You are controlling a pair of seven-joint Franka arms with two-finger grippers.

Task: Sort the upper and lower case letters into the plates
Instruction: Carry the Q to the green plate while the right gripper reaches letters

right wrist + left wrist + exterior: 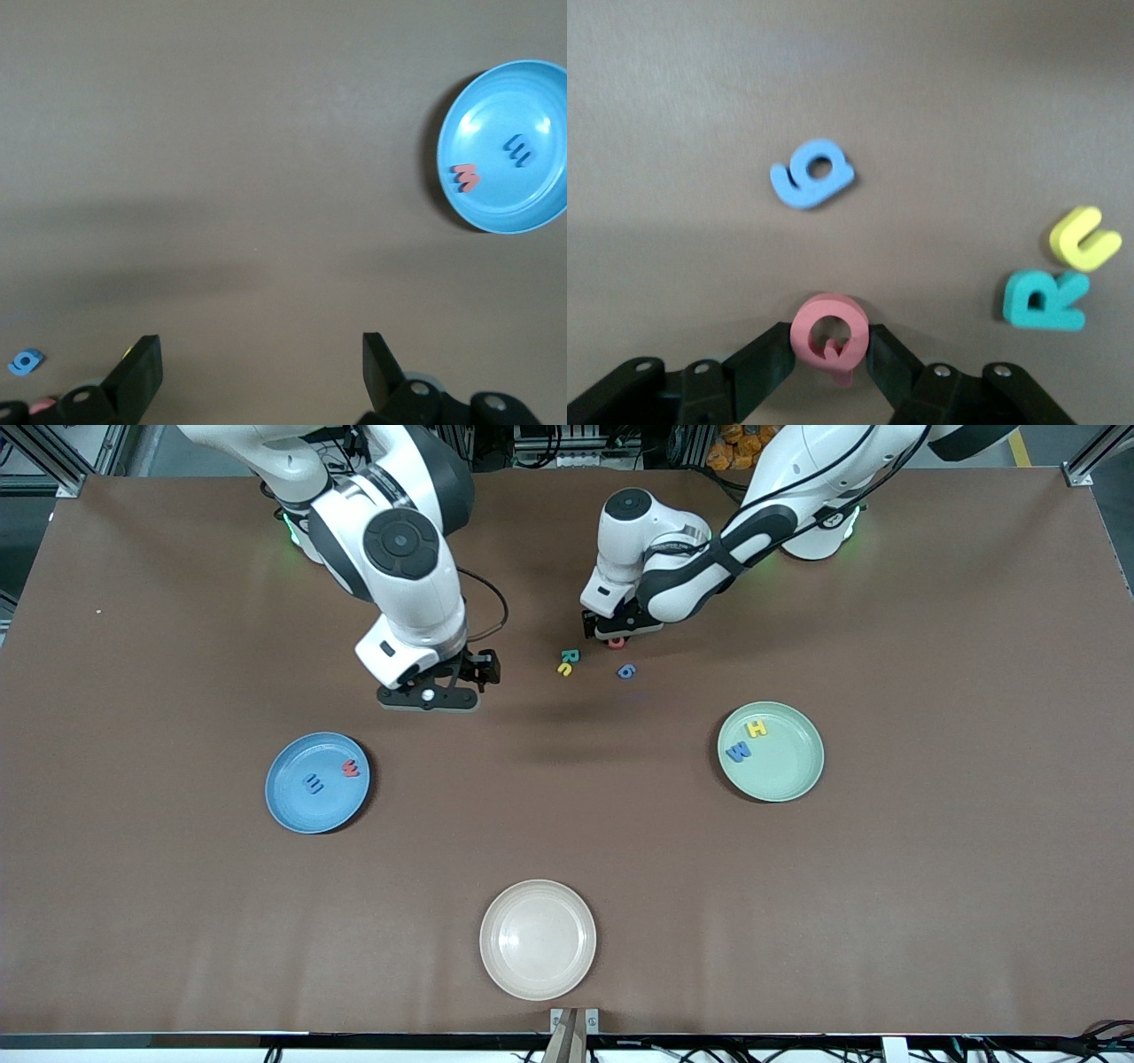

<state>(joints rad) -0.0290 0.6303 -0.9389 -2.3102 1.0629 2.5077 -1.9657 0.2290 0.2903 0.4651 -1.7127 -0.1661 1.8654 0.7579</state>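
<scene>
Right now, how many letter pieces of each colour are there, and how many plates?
Red letters: 2, one in the blue plate, one held by the left gripper
Blue letters: 3
Yellow letters: 2
Teal letters: 1
Plates: 3, the blue plate, the pale green plate and the cream plate
Total: 8 letters and 3 plates, 11 things

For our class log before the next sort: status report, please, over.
Left gripper shut on red Q, at table level. Right gripper open, empty, moving high between blue plate and loose letters. Teal R, yellow c, blue g still loose. Nothing in the way.
</scene>
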